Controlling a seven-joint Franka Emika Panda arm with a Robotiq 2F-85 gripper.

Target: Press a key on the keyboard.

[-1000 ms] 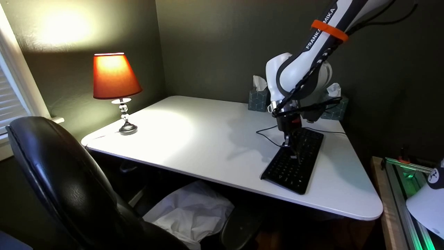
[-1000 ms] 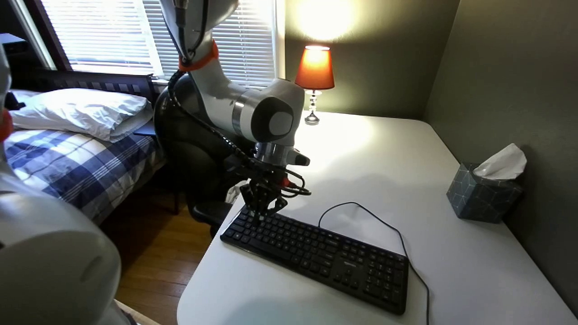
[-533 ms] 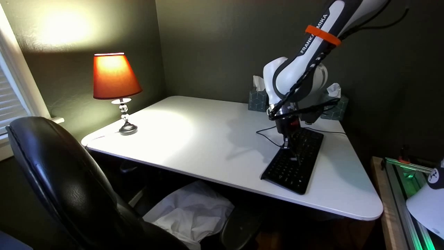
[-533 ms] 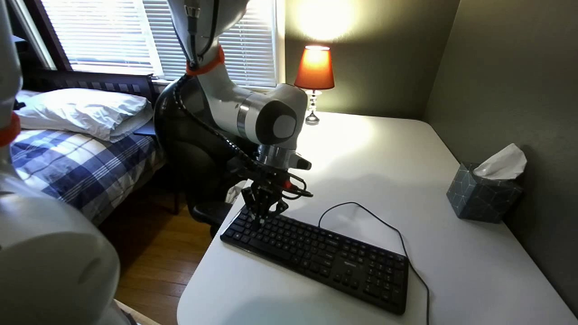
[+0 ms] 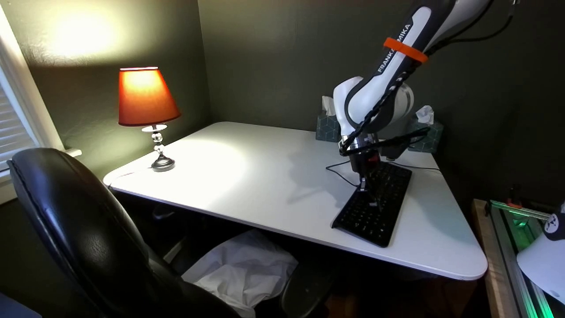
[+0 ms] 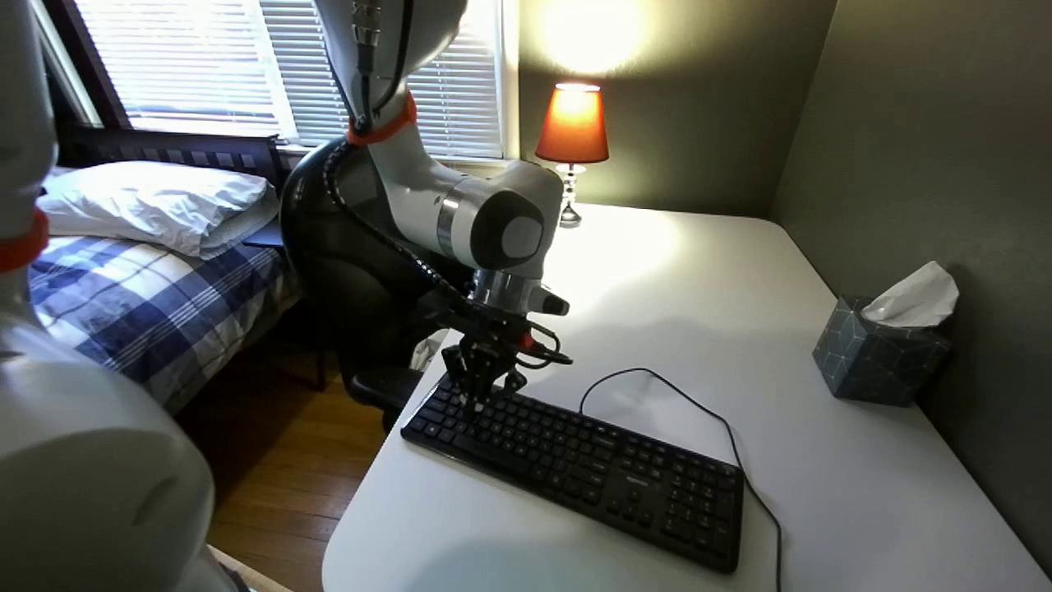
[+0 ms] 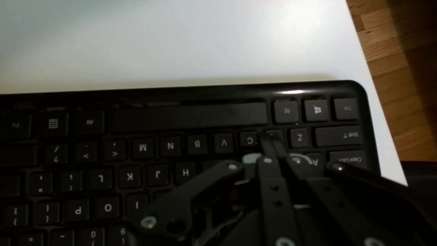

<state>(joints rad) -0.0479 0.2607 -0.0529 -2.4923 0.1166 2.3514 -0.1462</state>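
Note:
The black keyboard [image 5: 368,227] lies flat on the white desk in an exterior view. It also shows in an exterior view [image 6: 592,469] and the wrist view [image 7: 170,145], where its letters appear upside down. My gripper [image 7: 270,137] points down with its two fingertips together and nothing between them. The tips are over the key between C [image 7: 249,139] and Z [image 7: 299,138], covering most of it. I cannot tell whether they touch it. In both exterior views the gripper [image 5: 378,206] [image 6: 471,409] is at the keyboard's end nearer the chair.
A black cable [image 6: 699,403] curves behind the keyboard on the desk [image 6: 699,271]. A tissue box [image 6: 879,353] stands near the wall. A lit lamp [image 5: 148,99] is at the desk's far end. A black chair [image 5: 79,229] stands at the desk's edge.
The arm has lowered a little, and the gripper has come down slightly toward the keyboard. The keyboard has not moved. The fingers look shut throughout.

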